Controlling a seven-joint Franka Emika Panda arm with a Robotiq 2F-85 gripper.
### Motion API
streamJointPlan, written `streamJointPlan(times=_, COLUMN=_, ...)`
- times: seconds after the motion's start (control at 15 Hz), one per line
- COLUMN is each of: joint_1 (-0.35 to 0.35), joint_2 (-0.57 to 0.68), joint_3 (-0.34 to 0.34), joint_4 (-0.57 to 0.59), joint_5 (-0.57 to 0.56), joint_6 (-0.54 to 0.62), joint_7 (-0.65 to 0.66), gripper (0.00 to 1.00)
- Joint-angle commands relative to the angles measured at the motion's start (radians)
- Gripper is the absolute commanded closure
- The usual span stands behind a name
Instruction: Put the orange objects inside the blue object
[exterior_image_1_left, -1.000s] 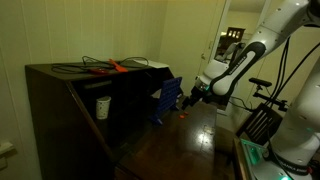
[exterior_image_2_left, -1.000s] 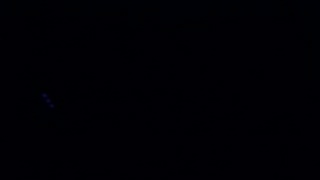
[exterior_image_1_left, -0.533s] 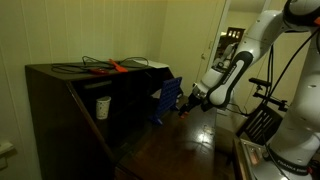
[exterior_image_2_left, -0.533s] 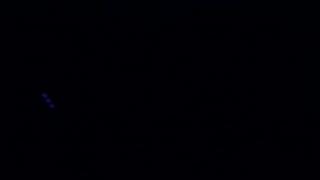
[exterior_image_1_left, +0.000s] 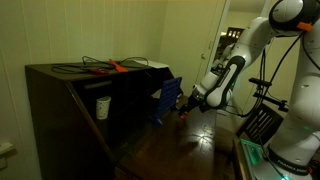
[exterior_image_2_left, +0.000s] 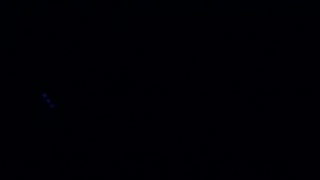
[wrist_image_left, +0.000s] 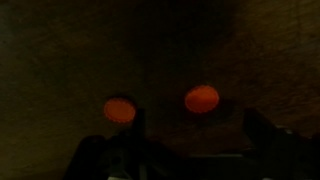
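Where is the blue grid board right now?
In an exterior view the blue grid board sits near mid-frame, apparently tilted, beside the dark cabinet, between the white cup and the gripper.

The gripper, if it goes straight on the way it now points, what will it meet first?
Probably the brighter orange piece on the table, which lies ahead of the open gripper in the wrist view; depth is unclear.
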Motion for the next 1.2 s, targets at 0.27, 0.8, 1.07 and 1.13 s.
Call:
streamJointPlan(times=0.27, joint_1=-0.111, joint_2=0.060, joint_3=0.104, joint_4=0.053, joint_5=-0.041, joint_6=-0.018, joint_7=0.014, gripper=0.10)
streamJointPlan(times=0.8, joint_1=-0.205, joint_2=0.075, joint_3=0.205, joint_4=0.077, joint_5=-0.044, joint_6=-0.055, joint_7=0.002, gripper=0.58)
streamJointPlan(times=1.07, joint_1=-0.235, joint_2=0.075, joint_3=0.231, joint_4=0.088, joint_5=-0.040, joint_6=-0.073, joint_7=-0.004, gripper=0.88)
streamJointPlan(times=1.13, joint_1=-0.238, joint_2=0.074, joint_3=0.235, joint_4=0.091, joint_5=-0.039, joint_6=-0.080, joint_7=-0.006, gripper=0.94)
